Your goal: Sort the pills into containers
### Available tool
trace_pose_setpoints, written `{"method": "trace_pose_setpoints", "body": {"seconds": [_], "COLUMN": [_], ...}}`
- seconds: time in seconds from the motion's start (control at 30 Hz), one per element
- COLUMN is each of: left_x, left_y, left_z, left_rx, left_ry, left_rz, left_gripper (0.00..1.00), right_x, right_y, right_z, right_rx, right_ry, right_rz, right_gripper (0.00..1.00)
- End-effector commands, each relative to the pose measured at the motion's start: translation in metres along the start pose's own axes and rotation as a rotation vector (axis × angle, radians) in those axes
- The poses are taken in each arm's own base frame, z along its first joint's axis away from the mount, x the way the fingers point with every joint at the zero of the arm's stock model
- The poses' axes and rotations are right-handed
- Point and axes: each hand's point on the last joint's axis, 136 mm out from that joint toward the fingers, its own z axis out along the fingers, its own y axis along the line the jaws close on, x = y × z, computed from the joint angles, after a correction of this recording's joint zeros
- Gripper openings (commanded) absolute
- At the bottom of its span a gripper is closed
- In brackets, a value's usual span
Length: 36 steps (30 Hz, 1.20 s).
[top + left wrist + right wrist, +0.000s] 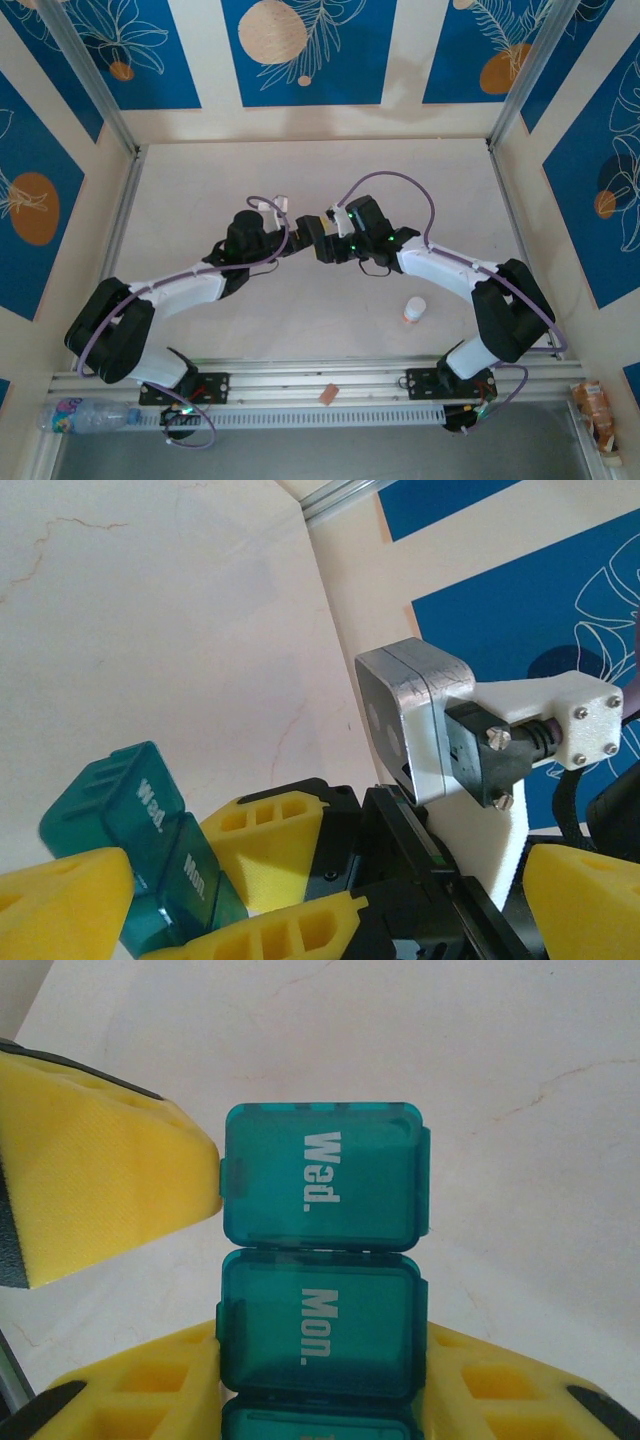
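My left pincer (296, 238) is spread wide and holds nothing. One of its fingers (110, 1160) sits just beside the latch tab of the Wed. compartment (325, 1175). Risk: prying there levers against a grip one cell away, so the strip could twist or slip free. A lid that springs open could also scatter whatever is inside.

At centre, the containers (320, 1300), a teal three-cell strip, sit between my two pincers over the middle of the worktop (300, 170). Every lid in view is down. The tinted plastic is too murky to show the contents, so I cannot confirm any pills.

My right pincer (320, 1380) pinches the sides of the Mon. compartment (320, 1325). Risk: the pincers are crowded and could collide.

Further right, a white bottle (414, 310) stands well apart.
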Motion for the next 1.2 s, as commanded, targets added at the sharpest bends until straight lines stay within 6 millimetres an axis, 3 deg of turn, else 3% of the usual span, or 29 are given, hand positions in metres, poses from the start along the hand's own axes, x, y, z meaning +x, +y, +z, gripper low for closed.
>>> {"method": "trace_pose_setpoints", "body": {"seconds": [0.0,0.27,0.43,0.63,1.17], "left_x": [-0.011,-0.025,-0.028,-0.013,-0.001], "left_y": [-0.030,-0.061,-0.035,-0.016,-0.008], "left_z": [0.007,0.008,-0.006,-0.009,-0.006], "left_rx": [0.081,0.149,0.019,-0.030,-0.011], "left_ry": [-0.028,-0.076,-0.136,-0.092,-0.078], "left_rz": [0.025,0.030,0.052,0.036,-0.006], "left_gripper": [1.00,1.00,1.00,1.00,1.00], "right_x": [0.001,0.004,0.005,-0.002,-0.023], "right_y": [0.014,0.008,0.003,0.002,0.017], "right_z": [-0.002,0.005,0.001,-0.006,-0.019], "right_rx": [-0.043,-0.023,-0.009,-0.012,-0.071], "right_ry": [-0.008,0.005,-0.001,-0.025,-0.086], "right_rz": [-0.014,-0.009,-0.001,0.008,0.037], "right_gripper": [0.27,0.26,0.26,0.26,0.26]}}
